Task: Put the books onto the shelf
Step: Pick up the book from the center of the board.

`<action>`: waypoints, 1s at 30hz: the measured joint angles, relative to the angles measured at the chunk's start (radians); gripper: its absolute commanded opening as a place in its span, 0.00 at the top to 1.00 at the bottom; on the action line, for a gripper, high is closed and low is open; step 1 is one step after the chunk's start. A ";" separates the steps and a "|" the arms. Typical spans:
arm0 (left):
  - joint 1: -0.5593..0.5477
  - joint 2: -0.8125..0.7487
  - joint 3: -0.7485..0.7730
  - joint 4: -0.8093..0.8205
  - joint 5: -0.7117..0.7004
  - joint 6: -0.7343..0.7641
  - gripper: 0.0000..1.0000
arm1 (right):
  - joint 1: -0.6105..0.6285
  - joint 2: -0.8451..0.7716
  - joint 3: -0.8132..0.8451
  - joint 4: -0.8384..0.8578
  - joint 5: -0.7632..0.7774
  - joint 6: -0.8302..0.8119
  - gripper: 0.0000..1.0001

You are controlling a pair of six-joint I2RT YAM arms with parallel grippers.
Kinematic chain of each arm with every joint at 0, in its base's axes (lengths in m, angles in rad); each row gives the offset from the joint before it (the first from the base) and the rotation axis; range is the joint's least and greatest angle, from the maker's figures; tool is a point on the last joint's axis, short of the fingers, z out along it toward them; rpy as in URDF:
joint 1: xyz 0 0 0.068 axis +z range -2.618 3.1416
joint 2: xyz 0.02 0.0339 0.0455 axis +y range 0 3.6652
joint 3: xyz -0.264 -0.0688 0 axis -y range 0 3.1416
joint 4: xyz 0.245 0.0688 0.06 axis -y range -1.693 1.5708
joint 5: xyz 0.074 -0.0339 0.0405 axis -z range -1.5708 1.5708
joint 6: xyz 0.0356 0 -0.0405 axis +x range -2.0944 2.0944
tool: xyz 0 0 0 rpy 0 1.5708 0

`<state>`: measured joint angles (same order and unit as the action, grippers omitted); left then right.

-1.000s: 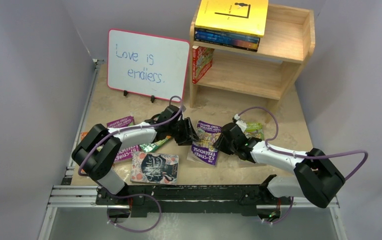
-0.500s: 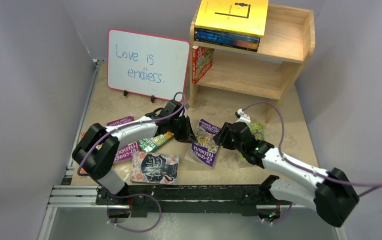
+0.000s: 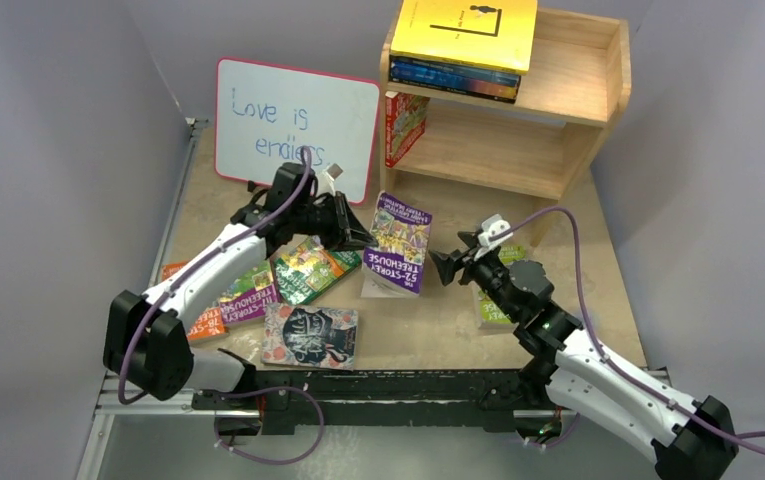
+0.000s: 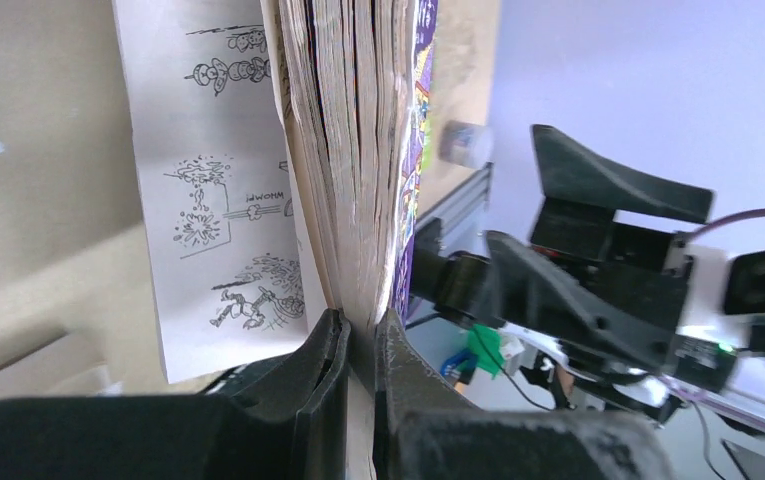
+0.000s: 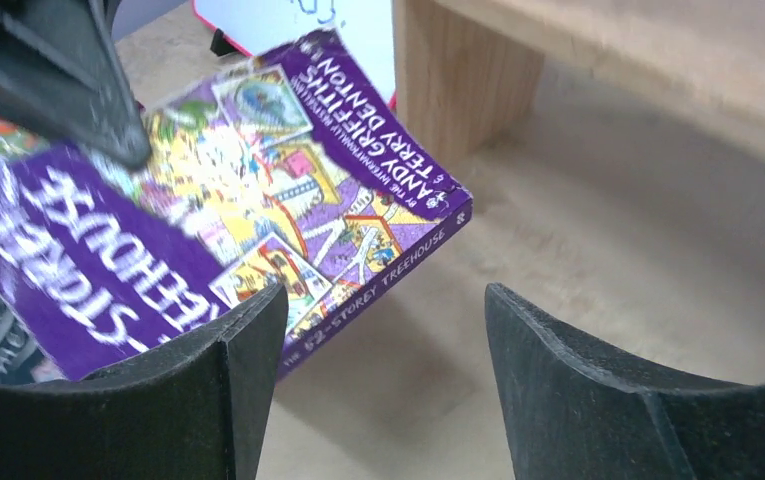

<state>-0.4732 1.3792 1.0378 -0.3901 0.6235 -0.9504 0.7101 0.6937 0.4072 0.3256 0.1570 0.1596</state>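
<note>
One purple book [image 3: 399, 243] hangs off the bench [image 3: 578, 230], cover reading "Storey Treehouse, Andy Griffiths, Terry Denton", pinched at its edge in my left jaws [image 3: 353, 235]. My right jaws [image 3: 445, 266] stand open just beside it, empty. Next I judge: carry it to the shelf [image 3: 518, 140]. The whiteboard [image 3: 293, 125] reads "Love is endless."

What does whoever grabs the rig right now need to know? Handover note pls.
Left gripper: shut on the purple Treehouse book, lifted off the table in front of the shelf.
Right gripper: open, empty, beside that book.
Done: yellow book stacked on dark blue books on the top tier; red book upright on the lower tier.
Left: shelve the held book, then the green book, floral book, second purple book, the orange book and one under the right arm.
</note>
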 measured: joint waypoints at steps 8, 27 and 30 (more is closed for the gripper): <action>0.046 -0.062 0.122 -0.085 0.083 -0.034 1.00 | 0.000 -0.013 -0.022 0.205 -0.153 -0.446 0.25; 0.087 -0.143 0.185 -0.167 0.107 -0.135 1.00 | 0.107 0.082 0.043 0.135 -0.204 -0.807 0.22; 0.087 -0.167 0.173 -0.150 0.106 -0.171 1.00 | 0.110 0.090 0.046 0.155 -0.258 -0.835 0.22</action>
<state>-0.3862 1.2125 1.2110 -0.5396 0.7300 -1.1213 0.8204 0.7837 0.4534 0.4805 -0.1009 -0.6754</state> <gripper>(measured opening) 0.068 0.779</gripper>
